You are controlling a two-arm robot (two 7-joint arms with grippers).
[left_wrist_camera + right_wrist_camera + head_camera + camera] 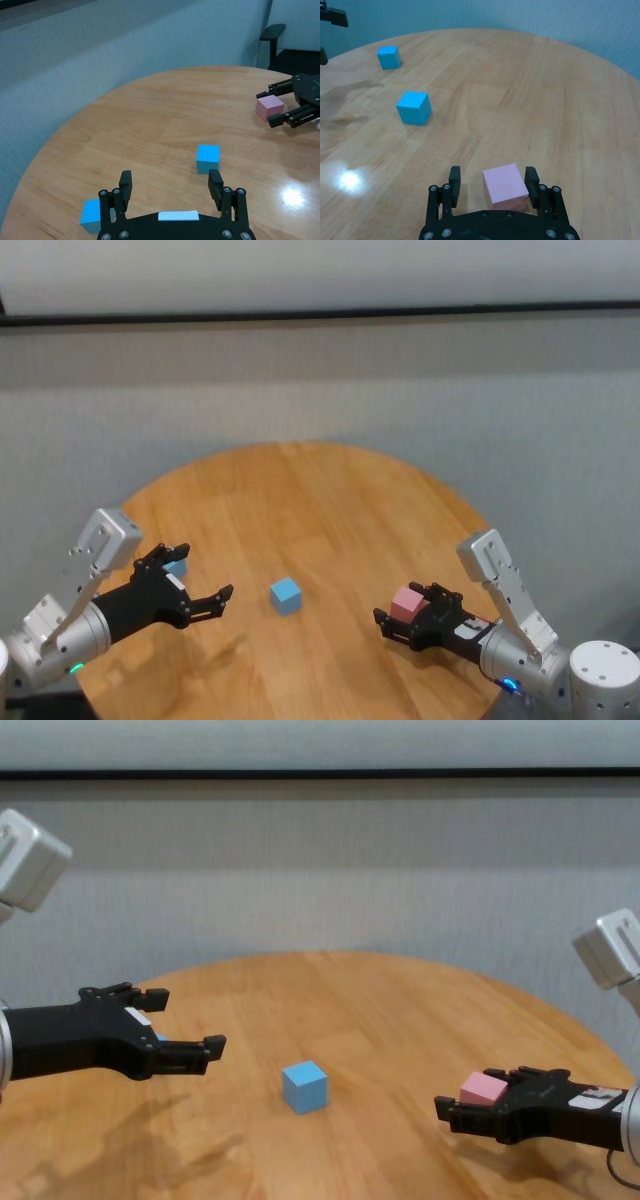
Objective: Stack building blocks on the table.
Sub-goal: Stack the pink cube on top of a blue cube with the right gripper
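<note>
1. Three building blocks are in play on the table (330, 500): one pink, two light blue, none stacked yet.
2. Nearest, at the robot's right, the right gripper (492, 184) is set low around the pink block (504, 186). The block sits between the fingers, with a clear gap on one side and the other finger just beside or touching it. The fingers are partly open. A firm hold is not shown, and whether the block has left the wood cannot be told.
3. At the left, the left gripper (170, 185) is held above the table with fingers spread wide and nothing between them.
4. One light blue block (286, 594) rests alone near the table's middle, between the two grippers and well apart from both.
5. The second light blue block (91, 215) lies on the wood just beside the left gripper, mostly hidden behind it in the head view.
6. Handling, as judged: the cubes look rigid, light and matte, so slip should be low and crushing unlikely. Two opposite flat faces should be taken, fingers square to them and centred, leaving the bottom face free for seating.
7. The main risk is judged to be an off-centre pinch twisting the cube, or a nudge shifting the base block.
</note>
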